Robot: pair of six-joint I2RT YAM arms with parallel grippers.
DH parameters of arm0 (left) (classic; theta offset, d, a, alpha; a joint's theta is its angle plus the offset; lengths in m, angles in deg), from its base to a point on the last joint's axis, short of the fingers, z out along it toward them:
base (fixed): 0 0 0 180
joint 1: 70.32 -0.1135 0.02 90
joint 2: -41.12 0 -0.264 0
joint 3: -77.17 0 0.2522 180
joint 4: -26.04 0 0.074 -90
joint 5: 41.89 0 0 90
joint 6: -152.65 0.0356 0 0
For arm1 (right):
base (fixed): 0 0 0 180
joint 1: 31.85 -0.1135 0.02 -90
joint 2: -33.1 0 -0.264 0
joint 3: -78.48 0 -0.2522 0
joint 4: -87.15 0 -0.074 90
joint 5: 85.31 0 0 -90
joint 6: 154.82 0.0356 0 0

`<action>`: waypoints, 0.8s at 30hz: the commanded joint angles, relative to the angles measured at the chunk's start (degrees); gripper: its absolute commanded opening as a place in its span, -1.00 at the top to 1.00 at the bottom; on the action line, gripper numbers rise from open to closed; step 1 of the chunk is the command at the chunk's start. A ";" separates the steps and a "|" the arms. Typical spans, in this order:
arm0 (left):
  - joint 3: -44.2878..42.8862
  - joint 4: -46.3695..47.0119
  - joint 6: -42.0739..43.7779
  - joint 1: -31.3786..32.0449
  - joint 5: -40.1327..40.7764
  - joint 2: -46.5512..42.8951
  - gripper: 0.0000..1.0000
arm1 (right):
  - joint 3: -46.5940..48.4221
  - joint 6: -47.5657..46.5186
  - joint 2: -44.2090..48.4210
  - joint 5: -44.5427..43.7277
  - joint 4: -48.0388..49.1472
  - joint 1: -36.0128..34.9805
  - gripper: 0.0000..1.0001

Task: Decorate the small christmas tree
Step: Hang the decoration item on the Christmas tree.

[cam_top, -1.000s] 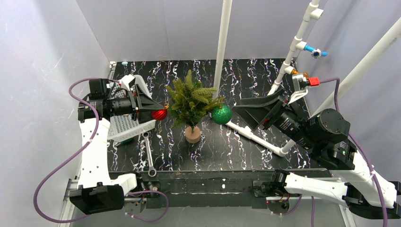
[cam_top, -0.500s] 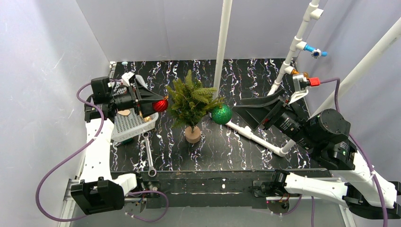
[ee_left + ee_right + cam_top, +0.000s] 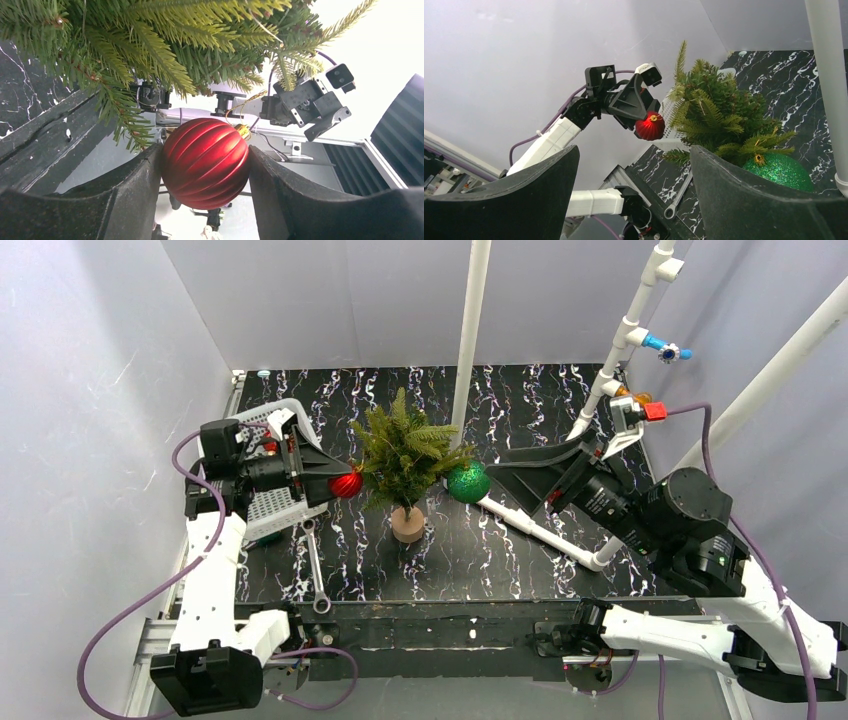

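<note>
The small christmas tree (image 3: 405, 455) stands upright on its tan round base (image 3: 407, 524) in the middle of the black marbled table (image 3: 500, 550). My left gripper (image 3: 341, 480) is shut on a ribbed red bauble (image 3: 346, 483) and holds it against the tree's left branches. In the left wrist view the red bauble (image 3: 206, 162) sits between both fingers just under the green branches (image 3: 150, 45), with its gold cap (image 3: 243, 131) upward. A glittery green bauble (image 3: 467, 481) hangs on the tree's right side. My right gripper (image 3: 510, 475) stands open just right of it, holding nothing.
A white mesh basket (image 3: 268, 502) sits at the left behind the left arm. A metal wrench (image 3: 316, 570) lies on the table near the front left. White pipes (image 3: 470, 335) rise behind the tree, and another pipe (image 3: 545, 533) runs along the table at the right.
My left arm has carried the red bauble slightly rightward beside the tree's left branches. The right arm has shifted only slightly.
</note>
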 commanded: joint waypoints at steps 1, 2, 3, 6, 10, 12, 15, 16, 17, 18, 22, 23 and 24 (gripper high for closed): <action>1.18 0.37 0.95 0.63 -5.22 -1.28 1.00 | 0.14 0.19 -1.01 -0.06 1.67 -0.05 -0.80; 1.23 0.40 0.82 0.88 -5.36 -1.26 1.00 | 0.07 0.34 -1.02 -0.05 1.68 -0.09 -0.79; 1.30 0.40 0.83 1.27 -5.62 -1.25 1.00 | 0.03 0.42 -1.03 0.01 1.75 -0.05 -0.79; 2.67 0.39 0.67 1.83 -5.00 -1.11 1.00 | -0.19 0.51 -0.96 -0.20 1.82 -0.07 -0.80; 4.71 4.37 -1.13 1.90 -4.04 -1.08 1.00 | -0.30 0.55 -0.96 -0.25 1.81 -0.06 -0.79; 4.99 5.53 -1.97 1.91 -3.57 -0.79 1.00 | -0.34 0.57 -0.91 -0.28 1.85 -0.05 -0.79; 5.09 7.26 -2.98 1.89 -2.81 -0.08 1.00 | -0.48 0.71 -1.04 -0.28 1.91 -0.05 -0.80; 5.16 8.18 -3.48 1.86 -2.70 0.13 1.00 | -0.51 0.69 -0.93 -0.22 1.90 -0.05 -0.79; 5.25 8.64 -4.04 1.91 -2.47 0.37 1.00 | -0.53 0.77 -0.92 -0.24 1.93 -0.09 -0.80; 5.27 8.92 -4.25 1.89 -2.24 0.75 1.00 | -0.59 0.79 -0.93 -0.25 1.87 -0.05 -0.79; 6.45 12.59 -7.01 1.85 -1.82 1.64 1.00 | -0.86 0.76 -0.48 -0.64 1.86 -0.05 -0.79; 6.74 13.41 -7.58 1.90 -1.74 1.72 1.00 | -0.90 0.74 -0.39 -0.73 1.86 -0.07 -0.79; 6.92 13.89 -7.94 1.86 -1.72 1.83 1.00 | -0.87 0.74 -0.31 -0.74 1.78 -0.10 -0.79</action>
